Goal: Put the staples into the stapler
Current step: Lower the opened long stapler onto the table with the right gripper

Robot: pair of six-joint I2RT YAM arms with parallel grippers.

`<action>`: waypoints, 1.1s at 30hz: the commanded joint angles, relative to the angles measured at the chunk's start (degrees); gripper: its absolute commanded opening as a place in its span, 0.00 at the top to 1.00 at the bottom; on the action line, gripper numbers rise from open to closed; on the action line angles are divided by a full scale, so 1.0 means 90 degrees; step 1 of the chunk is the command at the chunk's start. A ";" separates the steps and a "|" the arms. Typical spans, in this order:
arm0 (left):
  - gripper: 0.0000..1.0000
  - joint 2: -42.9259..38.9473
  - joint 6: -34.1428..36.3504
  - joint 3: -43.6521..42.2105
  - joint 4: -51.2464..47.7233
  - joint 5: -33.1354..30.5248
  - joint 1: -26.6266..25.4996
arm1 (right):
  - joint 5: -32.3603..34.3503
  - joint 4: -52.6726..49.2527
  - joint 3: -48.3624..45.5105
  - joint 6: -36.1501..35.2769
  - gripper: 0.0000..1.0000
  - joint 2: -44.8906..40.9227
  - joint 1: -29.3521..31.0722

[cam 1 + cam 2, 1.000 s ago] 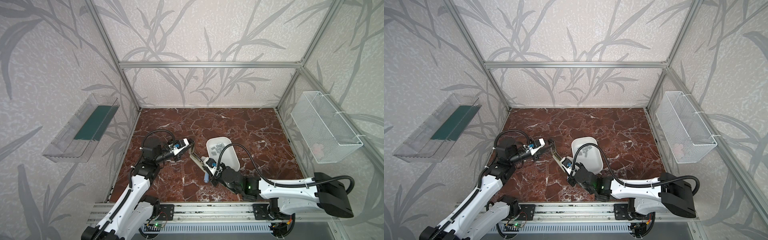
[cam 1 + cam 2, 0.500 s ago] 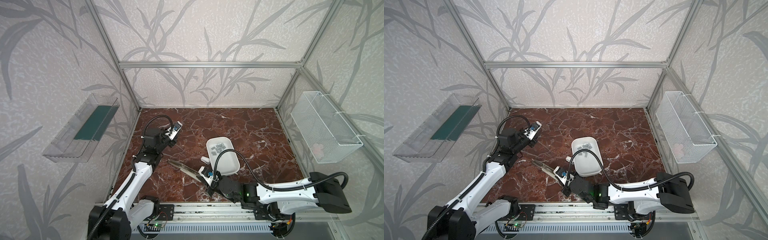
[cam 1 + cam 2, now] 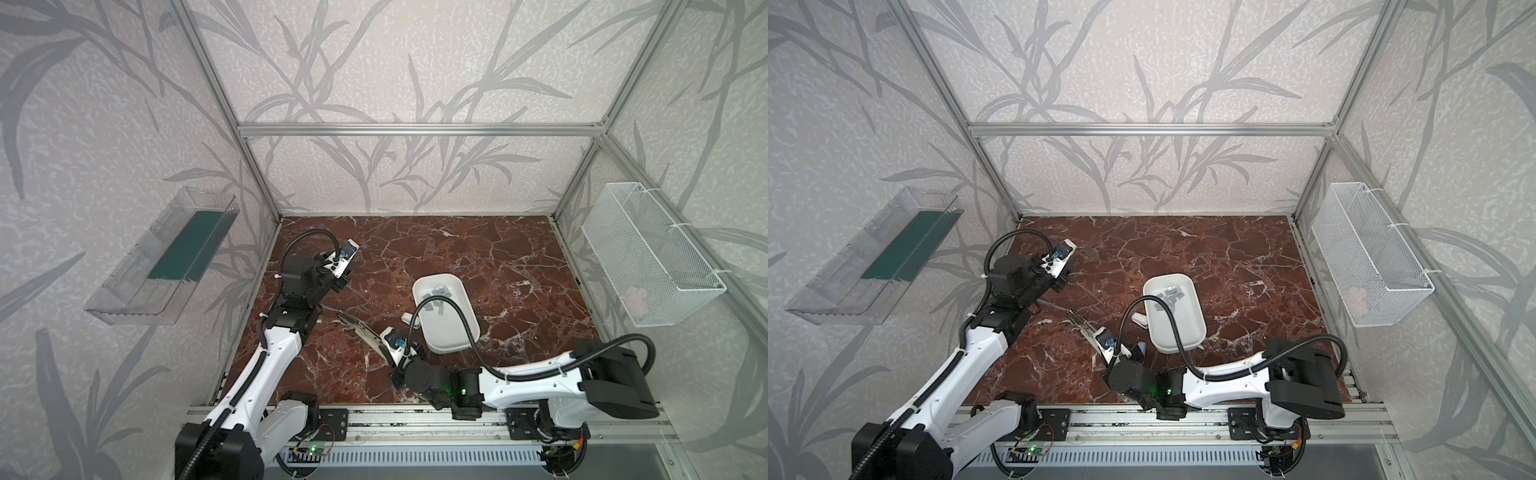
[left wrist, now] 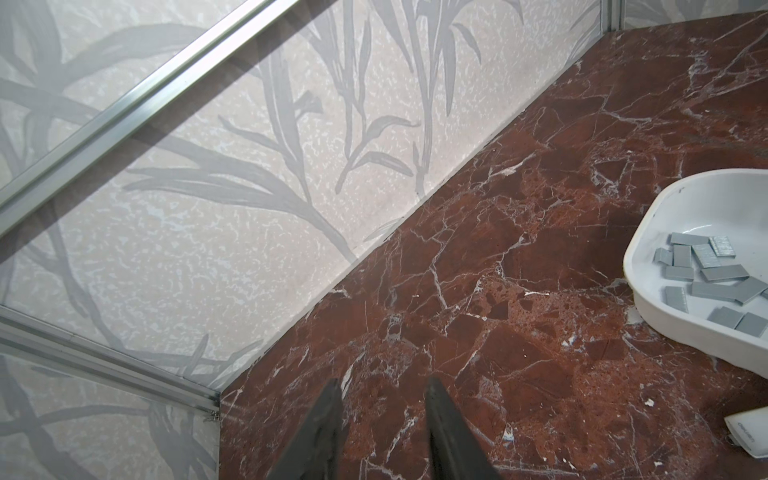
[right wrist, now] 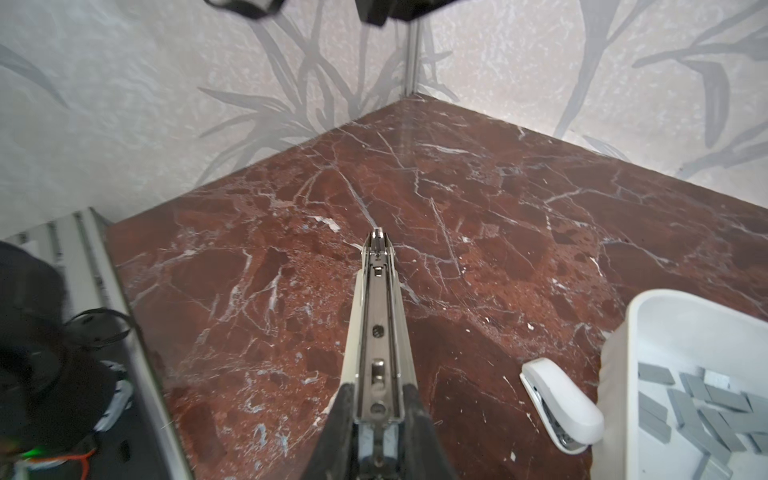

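1. Nearest the base rail, the right jaws are closed on one end of the white-and-silver opened stapler (image 5: 376, 299). They grip it from both sides. Its bare metal magazine channel (image 3: 356, 328) (image 3: 1082, 323) projects straight out from the jaws. In both top views it angles toward the far left of the red-brown marble-pattern table (image 3: 415, 245) (image 3: 1163, 245). Whether the channel tip touches the table cannot be determined.

2. A white rounded plastic stapler part (image 5: 561, 405) (image 3: 406, 319) (image 3: 1139, 321) lies on the table. It is just beside the left wall of the white rounded-rectangular plastic tray (image 3: 451, 336) (image 3: 1179, 332) (image 5: 623, 332). Whether this part is joined to the gripped section cannot be determined.

3. The staples (image 3: 436, 297) (image 3: 1169, 296) (image 4: 706, 274) (image 5: 702, 399) are short flat grey metallic strips. They lie loose in the far half of the tray, several overlapping. Every visible strip is in the tray.

4. Farther back, on the left side of the table, the left jaws are held above the surface. They are partly open, with a clear gap between the two dark fingers (image 4: 328, 419), and they hold nothing. They are well apart from both the tray and the stapler.

5. Farthest from the table, a clear plastic bin with a dark green panel (image 3: 166, 257) (image 3: 876, 257) hangs on the left wall. A white wire-mesh basket (image 3: 648, 257) (image 3: 1366, 257) hangs on the right wall.
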 commanded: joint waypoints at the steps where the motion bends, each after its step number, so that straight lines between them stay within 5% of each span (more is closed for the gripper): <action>1: 0.63 -0.0182 -0.0105 -0.0122 0.0322 0.0178 0.0009 | 0.1505 0.0550 0.0330 0.0749 1.00 0.0359 0.0072; 7: 0.62 -0.0155 -0.0079 -0.0046 0.0204 0.0327 0.0013 | 0.2161 -0.0076 0.0634 0.1885 1.00 0.1103 0.0083; 18: 0.60 -0.0193 -0.0064 -0.0103 0.0268 0.0454 0.0014 | 0.1782 -0.0781 0.1520 0.2964 1.00 0.2340 0.0041; 33: 0.60 -0.0270 0.0385 -0.0357 0.0538 0.1443 -0.0003 | 0.1640 -0.0731 0.1459 0.3211 0.63 0.2365 0.0107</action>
